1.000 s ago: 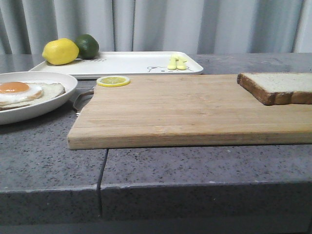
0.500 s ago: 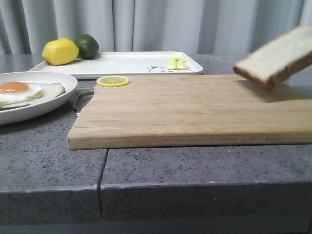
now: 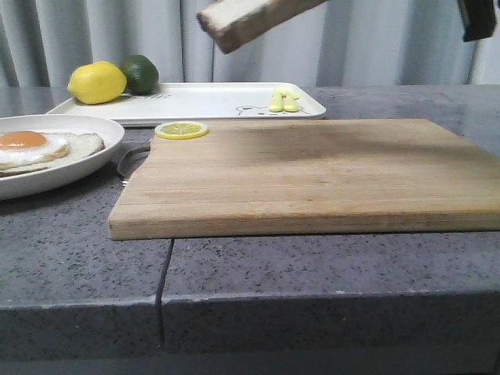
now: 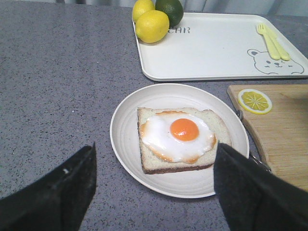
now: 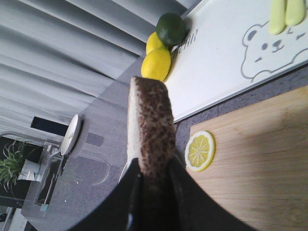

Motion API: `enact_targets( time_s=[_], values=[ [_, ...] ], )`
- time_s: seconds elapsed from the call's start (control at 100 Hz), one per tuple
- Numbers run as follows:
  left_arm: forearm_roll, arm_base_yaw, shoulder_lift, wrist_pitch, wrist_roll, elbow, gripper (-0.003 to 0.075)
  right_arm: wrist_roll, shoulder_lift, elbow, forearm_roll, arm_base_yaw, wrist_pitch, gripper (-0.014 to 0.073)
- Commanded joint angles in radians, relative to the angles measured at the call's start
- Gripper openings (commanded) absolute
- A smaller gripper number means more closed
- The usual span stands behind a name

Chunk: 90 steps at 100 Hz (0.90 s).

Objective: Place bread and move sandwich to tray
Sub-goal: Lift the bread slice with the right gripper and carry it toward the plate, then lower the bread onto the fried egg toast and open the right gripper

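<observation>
The right fingers [image 5: 153, 185] are squeezed tight on the bread [image 5: 147, 120], pinching it by one end. The slice hangs high in the air over the cutting board [image 3: 305, 176], tipped, with its long side pointing away from the fingers toward the plate [image 4: 126, 159]. The egg on bread [image 4: 179, 137] lies on that plate, off to the left of the board. So the bread likely has to travel left and come down flat on the egg. The left fingers [image 4: 154, 187] are spread wide, holding nothing, above the near side of the plate. The tray [image 3: 203, 105] waits behind, on the surface [image 3: 312, 266].
</observation>
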Motion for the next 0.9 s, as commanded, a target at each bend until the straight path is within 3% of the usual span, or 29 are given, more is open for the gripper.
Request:
enact_targets(
  time_s=[0.0, 0.52, 0.89],
  values=[
    [-0.012, 0.002, 0.012, -0.067, -0.01, -0.035, 0.0482, -0.017, -0.012, -0.074, 0.106, 0.092, -0.072, -0.0058],
    [-0.012, 0.002, 0.012, -0.067, -0.01, -0.035, 0.0482, 0.064, 0.302, -0.406, 0.106, 0.448, -0.297, -0.0058],
    [-0.012, 0.002, 0.012, -0.067, -0.01, -0.035, 0.0483, 0.177, 0.468, -0.551, 0.106, 0.573, -0.451, -0.0058]
  ],
)
